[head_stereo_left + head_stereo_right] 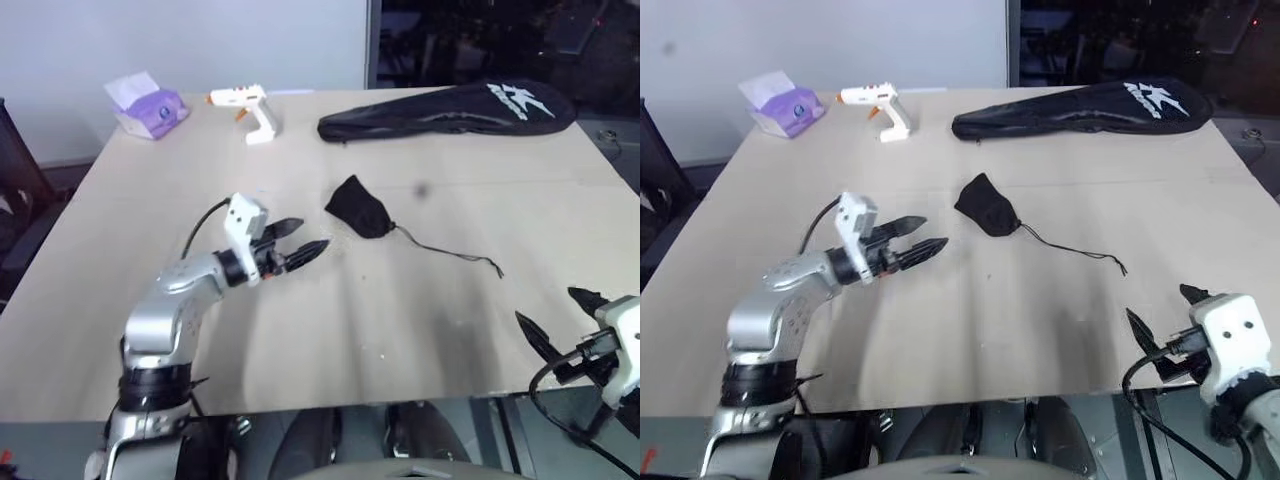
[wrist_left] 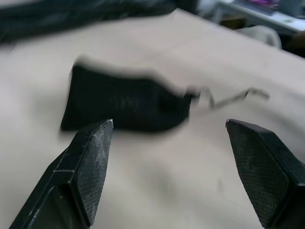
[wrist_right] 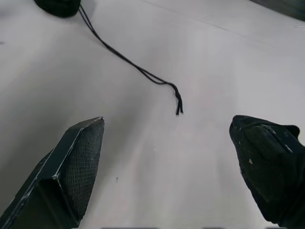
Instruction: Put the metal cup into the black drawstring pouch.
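Looking down over your worktop [image 1: 420, 330], you see the black drawstring pouch [image 1: 359, 208] lying near its middle, closed and bulging, with its thin cord [image 1: 448, 250] trailing away from its mouth toward your right across the bare surface. You cannot tell from these views whether the metal cup is inside the pouch.

Your left hand [image 1: 296, 247] hovers to the left of the pouch, near it but not touching, with its two black fingers [image 2: 90, 162] spread apart and nothing between them. From its wrist camera the pouch lies just beyond the fingertips.

Your right hand [image 1: 1160, 335] hangs at the near right edge of the worktop, well apart from the pouch, fingers [image 3: 81, 157] spread wide and empty. From its wrist camera the loose end of the cord lies ahead between the fingers.

Beyond the pouch, along the far edge, lies a long black racket case [image 1: 450, 108] with white lettering. To the far left of the pouch stand a white glue gun [image 1: 252, 110] and a purple tissue pack [image 1: 148, 105].
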### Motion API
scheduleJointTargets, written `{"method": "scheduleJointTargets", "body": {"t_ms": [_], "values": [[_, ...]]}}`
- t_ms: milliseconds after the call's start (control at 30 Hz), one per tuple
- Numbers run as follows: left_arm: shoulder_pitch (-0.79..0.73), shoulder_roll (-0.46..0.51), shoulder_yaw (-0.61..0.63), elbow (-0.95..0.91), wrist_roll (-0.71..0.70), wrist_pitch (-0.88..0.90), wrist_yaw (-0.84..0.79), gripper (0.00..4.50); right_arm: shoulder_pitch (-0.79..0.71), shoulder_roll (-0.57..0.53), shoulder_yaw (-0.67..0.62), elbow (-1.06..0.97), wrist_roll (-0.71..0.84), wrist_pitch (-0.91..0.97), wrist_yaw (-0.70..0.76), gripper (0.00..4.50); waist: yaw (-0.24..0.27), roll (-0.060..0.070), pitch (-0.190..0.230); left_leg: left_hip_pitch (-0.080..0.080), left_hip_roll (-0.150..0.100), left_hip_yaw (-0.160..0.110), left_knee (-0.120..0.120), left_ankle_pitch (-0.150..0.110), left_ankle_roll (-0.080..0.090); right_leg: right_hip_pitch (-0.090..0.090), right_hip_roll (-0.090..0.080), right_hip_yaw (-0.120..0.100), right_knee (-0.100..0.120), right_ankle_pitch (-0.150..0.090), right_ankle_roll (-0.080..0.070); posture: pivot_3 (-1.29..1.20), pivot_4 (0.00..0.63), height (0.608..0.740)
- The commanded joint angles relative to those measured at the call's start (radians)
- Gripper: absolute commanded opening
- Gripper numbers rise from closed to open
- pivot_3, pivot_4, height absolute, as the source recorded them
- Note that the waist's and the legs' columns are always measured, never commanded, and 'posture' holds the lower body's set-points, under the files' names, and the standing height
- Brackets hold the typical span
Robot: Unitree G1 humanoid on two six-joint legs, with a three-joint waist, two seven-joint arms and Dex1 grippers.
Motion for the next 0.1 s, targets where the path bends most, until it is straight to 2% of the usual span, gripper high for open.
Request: {"method": "scheduleJointTargets", "body": {"t_ms": [33,100], "values": [[0.165,0.0,0.133,-0.208,-0.045,0.014,0.117,3.9,0.057,0.002,-0.068,0.021,0.044,-0.133,0.043,4.4,0.005,-0.001,0.0,0.0,0.0,0.0,0.0,0.0,0.0,0.0,0.0,0.0,-0.001,0.0,0.0,0.0,0.15,0.74],[0.215,0.0,0.15,-0.256,-0.058,0.021,0.153,3.9,0.076,-0.011,-0.065,0.051,0.045,-0.166,0.054,4.4,0.009,-0.001,0.0,-0.001,0.0,-0.001,0.0,-0.001,0.001,0.0,0.0,-0.001,-0.002,0.0,0.0,0.0,0.15,0.74]]}}
